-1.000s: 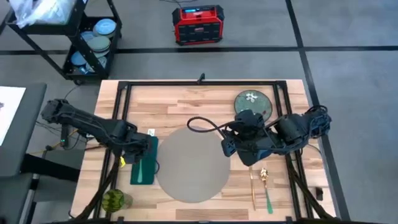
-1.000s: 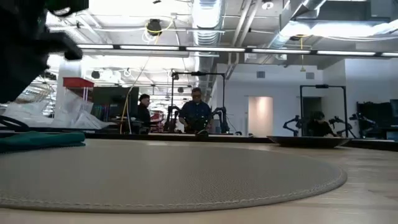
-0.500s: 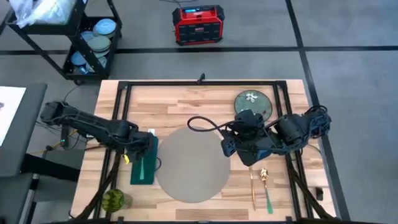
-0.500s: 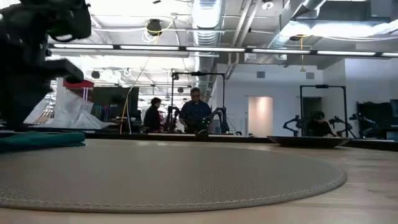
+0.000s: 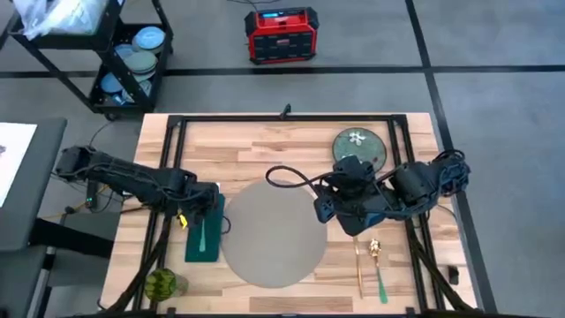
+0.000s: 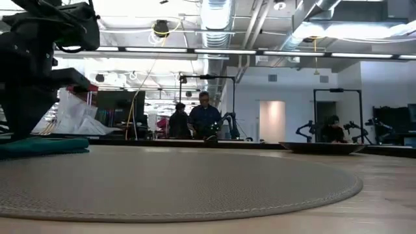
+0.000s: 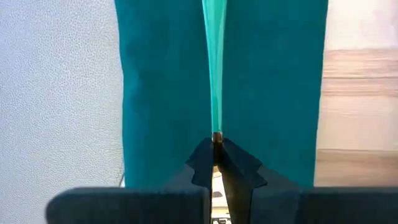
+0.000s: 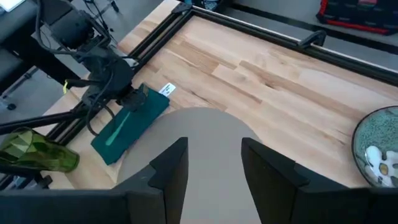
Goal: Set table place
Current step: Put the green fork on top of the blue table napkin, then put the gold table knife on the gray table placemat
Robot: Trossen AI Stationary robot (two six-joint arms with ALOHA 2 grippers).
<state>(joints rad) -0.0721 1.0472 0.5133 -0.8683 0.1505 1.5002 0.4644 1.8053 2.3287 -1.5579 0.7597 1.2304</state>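
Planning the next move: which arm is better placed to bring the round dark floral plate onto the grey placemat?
Right: its open pincer hovers beside the plate; the left pincer is shut on a teal-handled utensil.

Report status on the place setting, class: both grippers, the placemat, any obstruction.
Left gripper shut on teal-handled utensil over green napkin. Right gripper open above placemat. Placemat bare, nothing obstructing.

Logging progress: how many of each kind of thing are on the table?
Round grey-taupe placemat: 1
Dark green cloth napkin: 1
Dark floral round plate: 1
Slim cutlery pieces: 3
Green faceted glass: 1
Total: 7
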